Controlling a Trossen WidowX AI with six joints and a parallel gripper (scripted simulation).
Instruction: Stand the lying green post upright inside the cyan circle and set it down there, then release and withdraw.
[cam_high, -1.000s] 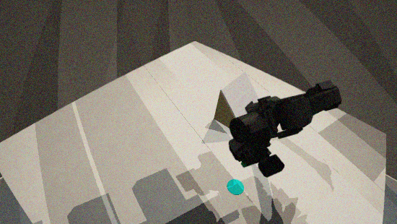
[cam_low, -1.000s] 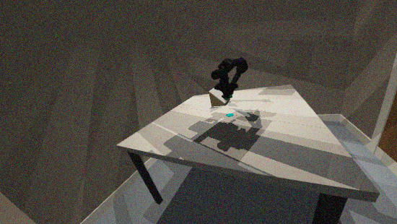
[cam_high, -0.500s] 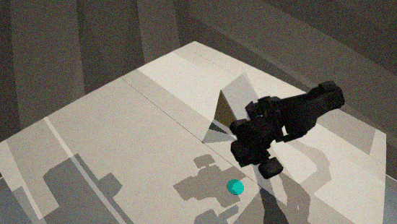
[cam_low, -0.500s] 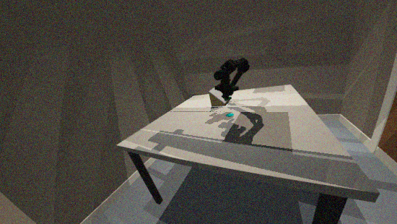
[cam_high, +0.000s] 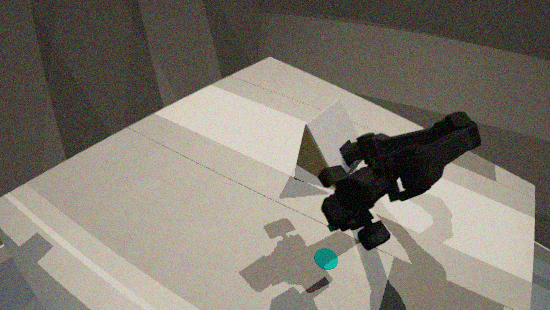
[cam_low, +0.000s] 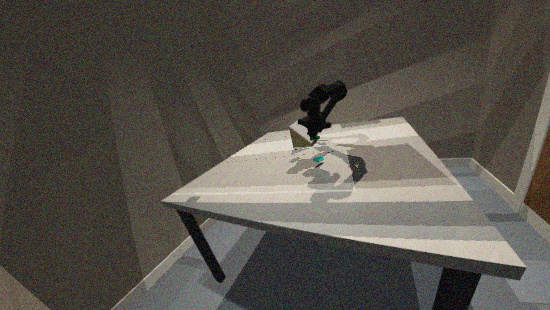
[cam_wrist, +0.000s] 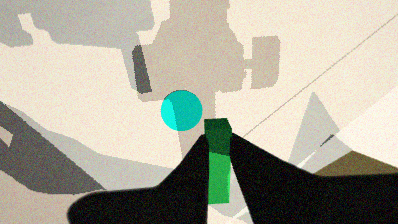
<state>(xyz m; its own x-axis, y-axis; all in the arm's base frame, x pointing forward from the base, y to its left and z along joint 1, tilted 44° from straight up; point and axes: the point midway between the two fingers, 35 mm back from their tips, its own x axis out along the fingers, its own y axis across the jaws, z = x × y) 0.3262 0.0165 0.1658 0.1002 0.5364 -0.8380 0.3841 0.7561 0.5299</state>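
Observation:
The green post (cam_wrist: 219, 175) is held between the black fingers, and one end sticks out past the fingertips in the wrist view. Only small bits of the post show in the top view (cam_high: 331, 227) and the exterior view (cam_low: 314, 138). My gripper (cam_wrist: 217, 139) is shut on the post and holds it above the table. How upright the post stands is hard to tell. The cyan circle (cam_high: 326, 259) (cam_low: 318, 159) (cam_wrist: 181, 110) lies flat on the table, up and left of the fingertips in the wrist view. The post is not over it in the top and exterior views.
A wedge-like block with a pale face and an olive side (cam_high: 310, 152) (cam_low: 298, 139) (cam_wrist: 355, 164) stands close behind the gripper, partly hidden by the arm in the top view. Shadows of the arm fall across the table (cam_high: 150, 190) (cam_low: 225, 182) and partly over the circle.

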